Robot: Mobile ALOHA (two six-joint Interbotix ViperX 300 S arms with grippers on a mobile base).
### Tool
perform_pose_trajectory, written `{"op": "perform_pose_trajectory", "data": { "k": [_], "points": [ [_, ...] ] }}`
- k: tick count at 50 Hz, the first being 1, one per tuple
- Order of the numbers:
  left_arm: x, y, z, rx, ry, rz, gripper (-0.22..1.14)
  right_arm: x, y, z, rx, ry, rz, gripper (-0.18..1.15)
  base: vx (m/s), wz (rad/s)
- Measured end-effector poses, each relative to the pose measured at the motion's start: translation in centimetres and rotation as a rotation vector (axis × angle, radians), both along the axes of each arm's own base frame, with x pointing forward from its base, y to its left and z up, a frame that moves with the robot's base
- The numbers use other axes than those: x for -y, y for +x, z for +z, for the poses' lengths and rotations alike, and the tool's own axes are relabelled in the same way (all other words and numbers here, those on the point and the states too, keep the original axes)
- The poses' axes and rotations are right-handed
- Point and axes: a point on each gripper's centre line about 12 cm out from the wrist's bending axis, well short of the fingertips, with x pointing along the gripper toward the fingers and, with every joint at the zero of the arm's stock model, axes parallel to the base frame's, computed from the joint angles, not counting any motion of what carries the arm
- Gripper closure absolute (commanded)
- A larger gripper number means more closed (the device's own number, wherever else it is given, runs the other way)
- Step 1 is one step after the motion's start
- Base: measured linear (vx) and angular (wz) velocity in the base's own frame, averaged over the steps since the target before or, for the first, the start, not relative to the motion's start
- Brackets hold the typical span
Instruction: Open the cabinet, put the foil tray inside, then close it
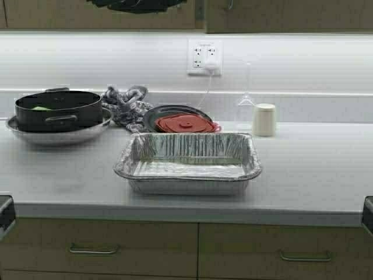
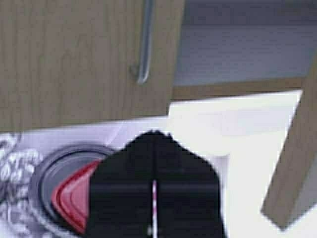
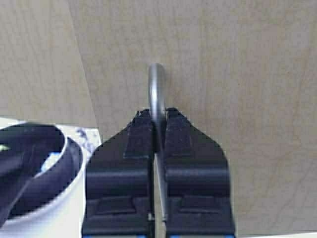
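— So, where does your right gripper stand?
— Your right wrist view shows it pinching the cabinet's metal handle, fingers pressed against the bar from both sides, tan door filling the background.
— And your left gripper?
— Pressed together with nothing between the fingers, raised before the cabinet; one door with its handle sits ahead, and a door edge stands swung out at an angle beside a shaded opening.
— Where's the foil tray?
— On the countertop, near its front edge, just in front of the dark plate with the red lid; the black pot lies well apart at your left.
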Motion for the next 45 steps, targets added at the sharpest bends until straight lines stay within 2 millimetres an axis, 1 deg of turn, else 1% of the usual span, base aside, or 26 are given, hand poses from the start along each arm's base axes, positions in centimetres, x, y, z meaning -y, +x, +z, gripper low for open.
{"op": "perform_pose_trajectory", "data": {
  "k": [4,8,10,11,17,21,30,34,37,39,41,43,45],
  "points": [
    [0.7,0.8,0.1,0.052,-0.007,-0.002,0.27,0.2,-0.2,0.1,-0.004,-0.002,0.004,0.89,-0.03,-0.02],
    [1.2,2.3,-0.1,0.068,-0.026,0.009,-0.06,0.5,-0.7,0.0,-0.008,-0.003,0.005,0.89,-0.03,-0.01],
    [1.3,3.1,-0.2,0.072,-0.031,0.018,-0.16,0.7,-1.0,0.0,-0.01,-0.004,0.007,0.89,-0.01,-0.01],
    [1.3,3.6,-0.3,0.072,-0.037,0.026,-0.17,0.8,-1.3,0.1,-0.012,-0.003,0.01,0.89,-0.01,-0.01],
    [1.2,5.8,-1.1,0.056,-0.071,0.07,-0.09,1.9,-3.0,0.0,-0.019,-0.007,0.016,0.89,0.0,0.0],
    [1.2,6.8,-1.1,0.063,-0.084,0.083,-0.09,2.7,-4.1,0.0,-0.019,-0.006,0.018,0.89,0.0,0.0],
    [1.8,8.3,-0.3,0.095,-0.107,0.089,-0.09,4.7,-7.2,-0.1,-0.016,-0.002,0.028,0.89,0.0,0.0],
    [2.0,9.0,0.2,0.115,-0.115,0.091,-0.08,5.4,-8.1,-0.2,-0.014,0.001,0.027,0.89,0.0,0.0],
    [2.1,9.6,0.6,0.133,-0.119,0.096,-0.04,5.7,-8.6,-0.3,-0.014,0.002,0.029,0.89,0.0,0.0],
    [2.3,9.8,0.8,0.14,-0.121,0.096,0.04,5.9,-8.8,-0.4,-0.017,0.0,0.032,0.89,0.0,0.0],
    [2.3,9.9,0.8,0.14,-0.123,0.097,0.16,6.0,-9.0,-0.4,-0.019,0.001,0.034,0.89,0.0,0.0],
    [2.2,10.1,0.7,0.14,-0.12,0.099,0.35,6.0,-9.1,-0.4,-0.021,0.001,0.037,0.89,0.0,0.0],
    [1.9,10.3,0.8,0.14,-0.118,0.105,0.59,6.1,-9.2,-0.4,-0.024,0.0,0.037,0.89,0.0,0.0]
  ]
}}
